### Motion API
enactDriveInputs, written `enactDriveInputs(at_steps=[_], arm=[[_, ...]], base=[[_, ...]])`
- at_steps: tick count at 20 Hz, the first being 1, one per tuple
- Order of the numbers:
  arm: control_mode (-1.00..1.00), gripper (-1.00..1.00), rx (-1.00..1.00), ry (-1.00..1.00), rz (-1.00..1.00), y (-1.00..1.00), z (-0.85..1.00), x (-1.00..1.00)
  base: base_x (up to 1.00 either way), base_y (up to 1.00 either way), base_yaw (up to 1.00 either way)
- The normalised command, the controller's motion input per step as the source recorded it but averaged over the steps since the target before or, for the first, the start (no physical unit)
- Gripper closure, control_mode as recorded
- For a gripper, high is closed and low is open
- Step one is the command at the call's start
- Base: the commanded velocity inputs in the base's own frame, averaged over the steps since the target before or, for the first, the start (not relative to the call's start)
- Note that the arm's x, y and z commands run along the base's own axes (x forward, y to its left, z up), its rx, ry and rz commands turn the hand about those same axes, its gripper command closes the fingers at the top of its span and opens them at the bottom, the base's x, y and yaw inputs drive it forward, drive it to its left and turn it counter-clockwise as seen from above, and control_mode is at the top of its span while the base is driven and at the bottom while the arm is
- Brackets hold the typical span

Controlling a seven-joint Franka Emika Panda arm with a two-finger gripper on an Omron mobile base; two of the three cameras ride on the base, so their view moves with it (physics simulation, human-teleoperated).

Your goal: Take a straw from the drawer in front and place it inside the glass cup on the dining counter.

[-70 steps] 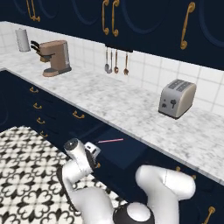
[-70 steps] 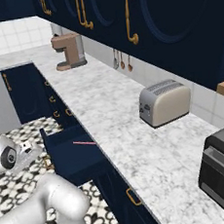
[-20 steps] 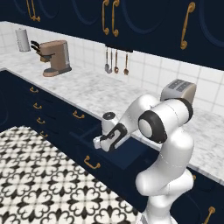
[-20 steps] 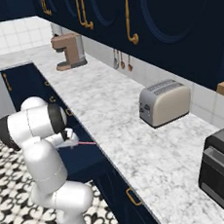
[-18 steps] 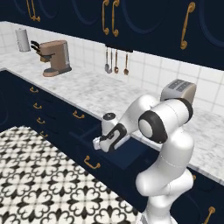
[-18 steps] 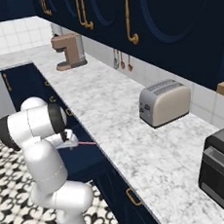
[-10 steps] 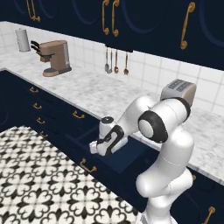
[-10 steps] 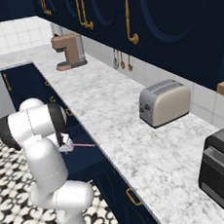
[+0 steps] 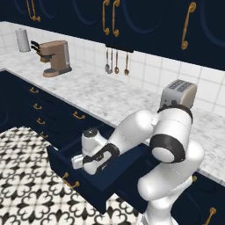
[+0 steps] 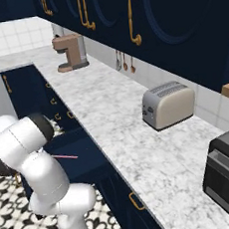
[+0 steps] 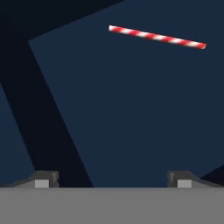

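In the left base view the drawer (image 9: 99, 184) is standing pulled out below the marble worktop (image 9: 105, 94), and the gripper (image 9: 78, 161) is hanging over its open cavity, at about eight o'clock from the toaster (image 9: 178, 94). In the right base view the straw (image 10: 65, 156) is lying flat on the drawer's dark floor, below and to the right of the arm's dark elbow joint. In the hand view the jaws are standing wide apart, their tips showing at seven and five o'clock with nothing between them, while the straw (image 11: 156, 37) is lying toward one o'clock, well apart from both tips and slanting slightly across the drawer floor (image 11: 131, 113).

The straw is looking light, thin and stiff, with a smooth striped skin that is likely slippery and prone to rolling. Gripping it near its middle, with the fingers closing across its width, is probably the safest hold. The hand is needing to travel toward the straw and down before closing.
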Motion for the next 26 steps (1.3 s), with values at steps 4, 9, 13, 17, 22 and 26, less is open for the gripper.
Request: enactDriveInputs(at_steps=[4, 9, 13, 17, 22, 26], arm=[[-1.0, -1.0, 0.01, -0.01, 0.01, 0.06, 0.98, 0.31], [-1.0, -1.0, -0.01, 0.0, 0.01, -0.19, 0.51, 0.83], [-1.0, -1.0, -0.1, -0.01, 0.09, -0.05, -0.29, 0.57], [-1.0, -1.0, -0.09, -0.05, 0.11, -0.01, -0.57, 0.22], [-1.0, -1.0, 0.0, -0.02, 0.1, -0.01, -0.52, 0.3], [-1.0, -1.0, 0.0, 0.0, 0.11, 0.0, -0.43, 0.37]], base=[[0.0, 0.0, 0.0], [0.0, 0.0, 0.0], [0.0, 0.0, 0.0], [0.0, 0.0, 0.0], [0.0, 0.0, 0.0], [0.0, 0.0, 0.0]])
